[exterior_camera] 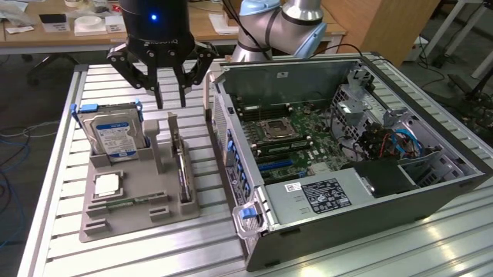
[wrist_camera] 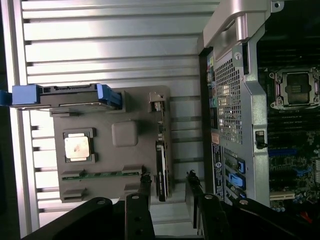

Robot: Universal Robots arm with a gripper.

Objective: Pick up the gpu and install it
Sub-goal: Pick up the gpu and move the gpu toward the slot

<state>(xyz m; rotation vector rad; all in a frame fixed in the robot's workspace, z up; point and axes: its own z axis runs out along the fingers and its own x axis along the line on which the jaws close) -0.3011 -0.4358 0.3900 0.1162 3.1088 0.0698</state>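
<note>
Gripper (exterior_camera: 171, 106): the fingers are spread apart and nothing is held between them. It is hung well above the grey tray (exterior_camera: 138, 216).
Graphics card (exterior_camera: 182, 173): it is stood on its long edge in a slot of the tray, on the side nearest the computer case (exterior_camera: 354, 202). Its silvery bracket (exterior_camera: 172, 131) is turned up at the end under the gripper.
Wrist view: the graphics card (wrist_camera: 161, 172) is seen edge-on in line with the gap between the two fingers (wrist_camera: 145, 200). The gripper (wrist_camera: 168, 176) is apart from it.
Hard drive (exterior_camera: 115, 135): it is stood upright at the tray's far corner, with its blue label facing forward.
Processor chip (exterior_camera: 108, 184): it is laid flat in the tray.
Memory stick (exterior_camera: 127, 202): it is laid beside the chip.
Case: the side is opened and the motherboard (exterior_camera: 285, 141) is exposed.
Table (exterior_camera: 115, 254): it is made of ribbed metal, and both the tray and the case are set on it.
</note>
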